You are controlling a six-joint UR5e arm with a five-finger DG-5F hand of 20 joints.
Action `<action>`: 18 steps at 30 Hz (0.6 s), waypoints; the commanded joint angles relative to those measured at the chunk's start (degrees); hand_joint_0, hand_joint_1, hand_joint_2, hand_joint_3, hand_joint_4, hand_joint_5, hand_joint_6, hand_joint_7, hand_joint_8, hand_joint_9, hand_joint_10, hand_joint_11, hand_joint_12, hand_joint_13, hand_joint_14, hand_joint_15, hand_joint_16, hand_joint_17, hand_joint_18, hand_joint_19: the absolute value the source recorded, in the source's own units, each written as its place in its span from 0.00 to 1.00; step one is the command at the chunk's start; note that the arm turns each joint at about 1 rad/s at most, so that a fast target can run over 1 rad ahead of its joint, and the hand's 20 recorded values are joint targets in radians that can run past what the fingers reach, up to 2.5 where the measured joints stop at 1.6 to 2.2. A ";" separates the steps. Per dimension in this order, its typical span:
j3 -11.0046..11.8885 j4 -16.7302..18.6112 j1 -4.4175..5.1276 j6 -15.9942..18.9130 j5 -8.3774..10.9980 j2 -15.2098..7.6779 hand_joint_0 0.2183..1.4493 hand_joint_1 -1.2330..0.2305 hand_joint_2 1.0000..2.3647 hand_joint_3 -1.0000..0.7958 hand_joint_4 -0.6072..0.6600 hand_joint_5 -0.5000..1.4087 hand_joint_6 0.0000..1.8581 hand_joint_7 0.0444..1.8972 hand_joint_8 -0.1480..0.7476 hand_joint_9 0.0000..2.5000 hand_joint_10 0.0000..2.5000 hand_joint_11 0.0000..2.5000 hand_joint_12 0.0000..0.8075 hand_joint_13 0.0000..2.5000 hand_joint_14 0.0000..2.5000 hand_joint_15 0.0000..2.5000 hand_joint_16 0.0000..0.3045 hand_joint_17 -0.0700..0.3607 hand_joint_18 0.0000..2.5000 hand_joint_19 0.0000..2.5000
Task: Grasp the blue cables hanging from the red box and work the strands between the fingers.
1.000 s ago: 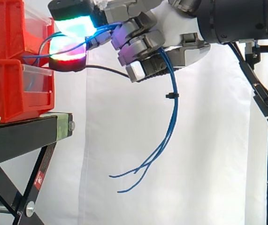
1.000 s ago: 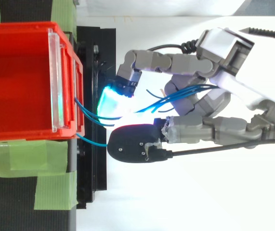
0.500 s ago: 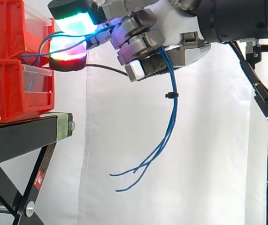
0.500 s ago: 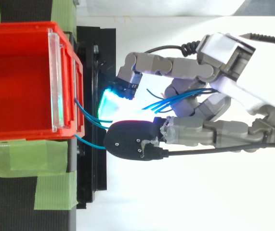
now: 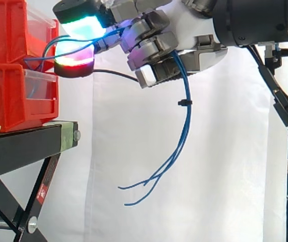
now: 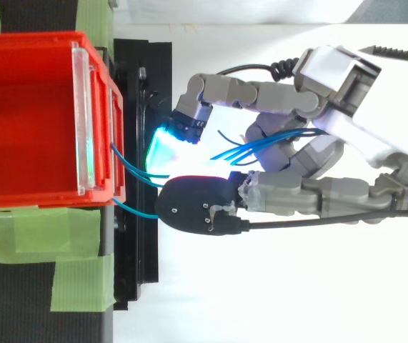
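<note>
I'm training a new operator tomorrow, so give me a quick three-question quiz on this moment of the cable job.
1. True or false: the hand is shut on the blue cables that come from the red box.
2. Where are the cables' loose ends? A: inside the red box. B: hanging free below the hand, before the white curtain. C: coiled on top of the red box.
3. Fill in: just below the hand, a small black ___ binds the strands together.
Key: 1 true; 2 B; 3 tie.
</note>
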 commanded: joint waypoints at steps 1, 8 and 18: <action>-0.02 -0.07 -0.06 0.50 0.02 0.00 0.57 0.30 0.00 0.64 0.72 0.46 0.01 0.63 0.78 0.55 1.00 1.00 0.77 0.72 1.00 0.64 0.73 0.55 0.97 0.26; -0.02 -0.15 -0.23 1.29 -0.16 0.00 0.81 0.34 0.01 0.65 0.68 0.45 0.01 0.53 0.78 0.55 1.00 1.00 0.77 0.72 1.00 0.64 0.73 0.55 0.97 0.26; -0.02 -0.24 -0.23 1.29 -0.07 0.00 0.64 0.30 0.00 0.67 0.69 0.49 0.01 0.47 0.78 0.55 1.00 1.00 0.77 0.72 1.00 0.64 0.73 0.55 0.97 0.26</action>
